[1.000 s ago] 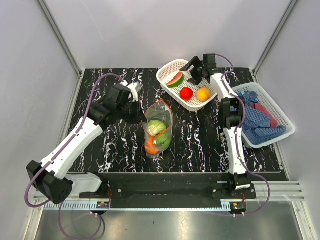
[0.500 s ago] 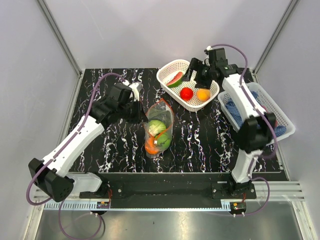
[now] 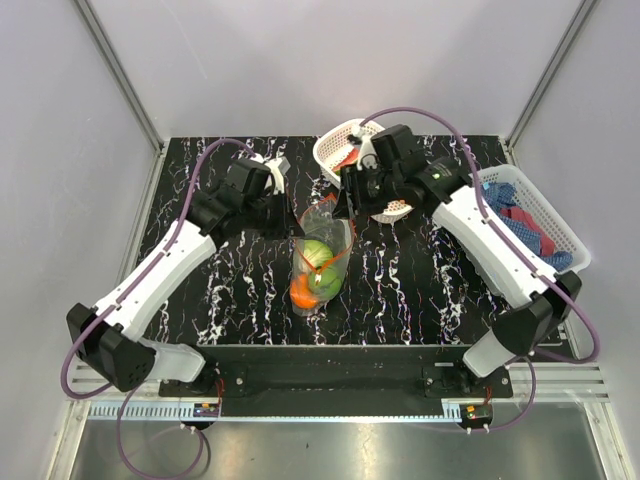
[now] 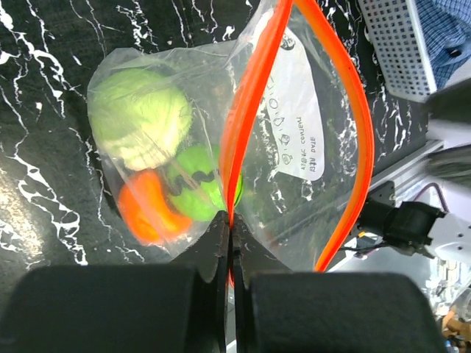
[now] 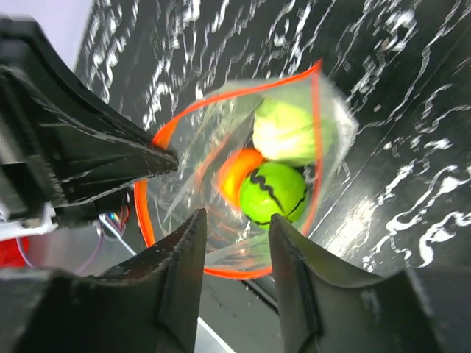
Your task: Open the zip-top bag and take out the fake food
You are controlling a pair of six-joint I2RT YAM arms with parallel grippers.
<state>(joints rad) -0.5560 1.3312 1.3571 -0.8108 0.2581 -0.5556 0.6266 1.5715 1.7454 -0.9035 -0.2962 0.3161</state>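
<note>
The clear zip-top bag (image 3: pixel 322 262) stands in the middle of the black marbled table, and its orange-red zip strip (image 4: pixel 352 125) gapes wide. My left gripper (image 4: pixel 230 219) is shut on the near side of that strip and holds the rim up. Inside the bag lies the fake food: a pale green cabbage ball (image 4: pixel 140 121), a green round fruit (image 5: pixel 274 193) and an orange ball (image 5: pixel 239 173). Just above the bag's mouth, my right gripper (image 5: pixel 237 220) hovers open with nothing between its fingers. In the top view the right gripper (image 3: pixel 345 207) is at the bag's upper right rim.
A white lattice basket (image 3: pixel 337 146) stands behind the bag, mostly hidden by my right arm. A second white basket (image 3: pixel 560 262) holding blue and red cloths (image 3: pixel 522 228) sits at the right edge. Grey walls close in the table.
My right arm has swung from the white basket over to the bag's mouth, and its jaws have narrowed. The left gripper still holds the zip strip, at about the same height.
</note>
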